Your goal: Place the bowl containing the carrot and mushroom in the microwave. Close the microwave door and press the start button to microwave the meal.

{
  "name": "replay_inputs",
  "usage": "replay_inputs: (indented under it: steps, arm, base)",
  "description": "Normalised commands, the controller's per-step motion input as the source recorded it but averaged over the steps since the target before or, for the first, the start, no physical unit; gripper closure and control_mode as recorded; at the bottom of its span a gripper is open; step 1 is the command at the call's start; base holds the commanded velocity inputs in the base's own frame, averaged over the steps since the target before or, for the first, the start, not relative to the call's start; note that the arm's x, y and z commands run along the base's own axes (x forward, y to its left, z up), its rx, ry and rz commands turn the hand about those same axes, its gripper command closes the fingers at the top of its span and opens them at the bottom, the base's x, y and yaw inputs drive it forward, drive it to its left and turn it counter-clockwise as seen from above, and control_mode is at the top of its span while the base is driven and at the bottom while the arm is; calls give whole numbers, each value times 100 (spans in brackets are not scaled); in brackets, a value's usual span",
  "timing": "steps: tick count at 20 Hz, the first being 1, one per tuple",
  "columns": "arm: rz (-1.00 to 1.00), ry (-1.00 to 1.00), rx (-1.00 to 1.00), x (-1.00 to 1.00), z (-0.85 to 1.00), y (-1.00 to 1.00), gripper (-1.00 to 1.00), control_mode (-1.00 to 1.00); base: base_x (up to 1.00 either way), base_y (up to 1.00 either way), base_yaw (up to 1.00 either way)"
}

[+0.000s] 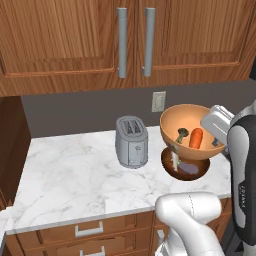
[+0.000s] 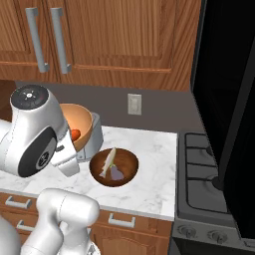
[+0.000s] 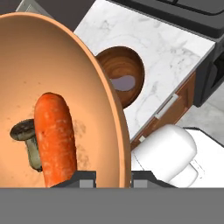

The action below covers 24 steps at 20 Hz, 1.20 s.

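The light orange bowl (image 1: 186, 125) hangs tilted in the air just above the counter, over a darker brown bowl (image 1: 186, 169). Inside it lie the carrot (image 1: 196, 138) and the mushroom (image 1: 182, 134). In the hand view the carrot (image 3: 54, 135) and the mushroom (image 3: 27, 138) rest low in the bowl (image 3: 65, 65). My gripper (image 3: 113, 177) is shut on the bowl's rim, one finger inside and one outside. From the right base the bowl (image 2: 78, 122) shows partly behind my arm. The black microwave (image 2: 221, 84) looms at the right above the stove. I cannot make out its door apart from the body.
A grey toaster (image 1: 131, 141) stands left of the bowls on the marble counter (image 1: 75, 175). The brown bowl (image 2: 114, 168) holds purple and pale food. A stove (image 2: 199, 169) adjoins the counter's right end. Wooden wall cabinets (image 1: 125, 40) hang above.
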Motion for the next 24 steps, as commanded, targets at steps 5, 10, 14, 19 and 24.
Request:
replay_inputs:
  steps: [5, 10, 14, 19, 24]
  arm:
    - [0, 0, 0, 0, 0, 0, 100, 100]
    - [0, 0, 0, 0, 0, 0, 100, 100]
    - [0, 0, 0, 0, 0, 0, 100, 100]
    - [0, 0, 0, 0, 0, 0, 100, 100]
    - [0, 0, 0, 0, 0, 0, 100, 100]
  base:
    - [-2, 0, 0]
    - [-54, 0, -2]
    - [-93, 0, -4]
    - [-80, -2, -17]
    - [-49, -21, -45]
